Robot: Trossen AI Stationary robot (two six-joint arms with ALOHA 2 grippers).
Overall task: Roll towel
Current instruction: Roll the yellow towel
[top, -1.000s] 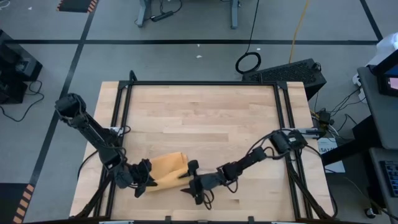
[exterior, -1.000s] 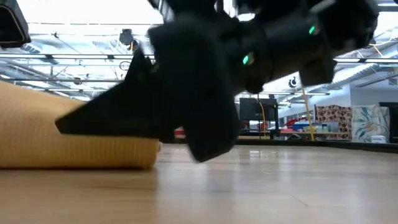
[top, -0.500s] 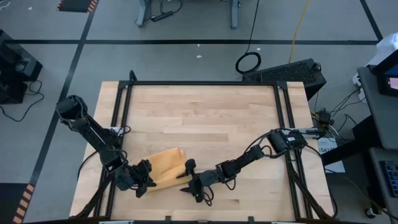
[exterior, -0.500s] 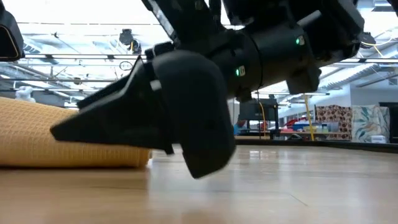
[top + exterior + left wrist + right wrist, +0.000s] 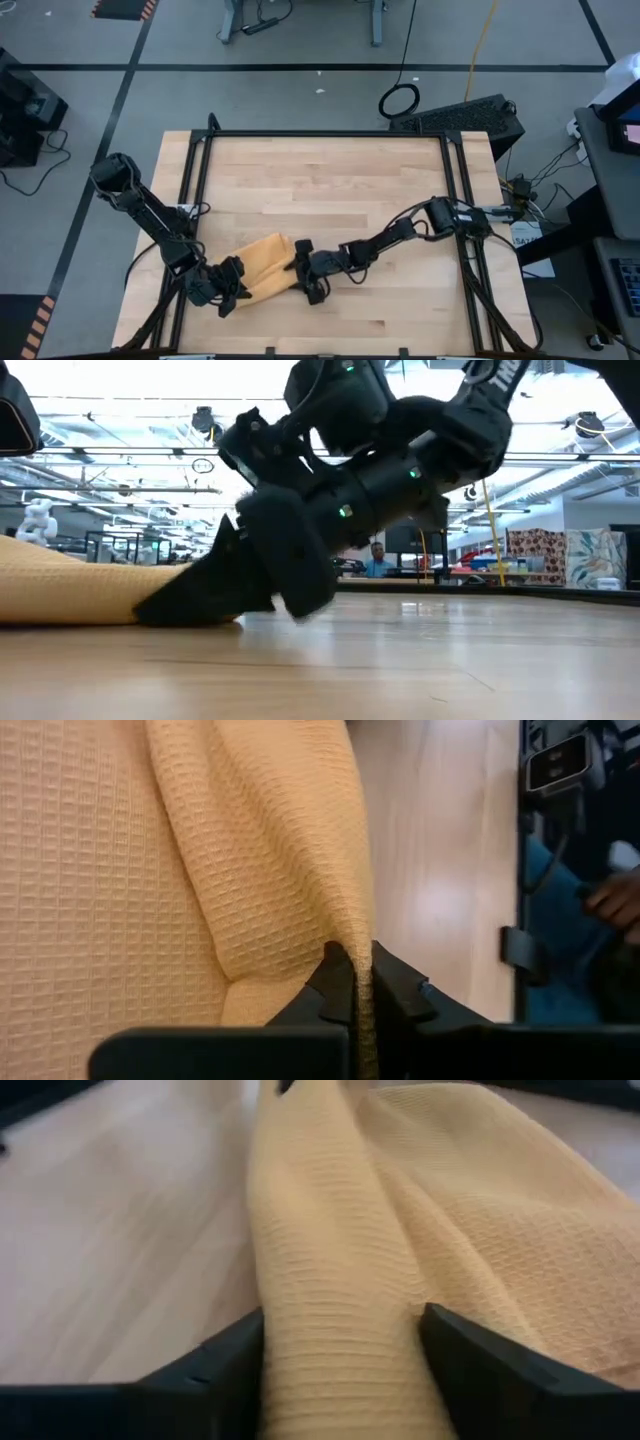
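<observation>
the left pincer [image 5: 232,287] pinched the yellow towel's [image 5: 266,267] edge; the right pincer [image 5: 303,272] stood wide around its rolled fold on the tabletop [image 5: 330,190].

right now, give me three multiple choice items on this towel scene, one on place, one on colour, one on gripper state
1. Where on the table does the towel lie?
A. far edge, centre
B. near edge, left of centre
C. right edge

2. What colour is the towel?
A. mustard yellow
B. dark blue
C. white

3. How does the left gripper stand?
A. wide open, clear of the cloth
B. out of view
C. shut on a fold of the towel

Answers:
1 B, the high view shows it at the near left.
2 A, every view shows yellow waffle cloth.
3 C, the left wrist view shows fabric pinched between its fingers, while the right gripper straddles the towel's roll, open.
</observation>
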